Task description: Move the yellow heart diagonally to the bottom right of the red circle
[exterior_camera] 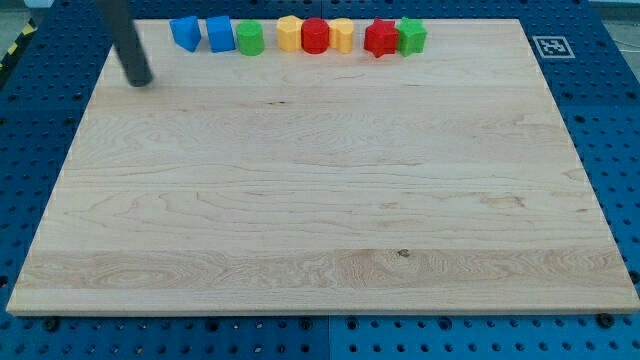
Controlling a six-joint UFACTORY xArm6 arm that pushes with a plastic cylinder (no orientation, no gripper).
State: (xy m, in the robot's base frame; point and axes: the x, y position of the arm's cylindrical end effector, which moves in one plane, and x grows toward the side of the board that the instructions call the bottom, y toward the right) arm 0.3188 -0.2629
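A row of blocks lies along the board's top edge. From the view's left: a blue triangle-like block [185, 32], a blue cube [220, 33], a green circle [250, 38], a yellow block [289, 33], the red circle [316, 35], a second yellow block [342, 35] that looks like the heart, a red star [380, 38] and a green star [411, 36]. The two yellow blocks touch the red circle on either side. My tip [140, 83] rests on the board at the top left, below and left of the blue blocks, far from the yellow ones.
The wooden board [320, 220] lies on a blue perforated table. A black-and-white marker tag [552, 46] sits just past the board's top right corner.
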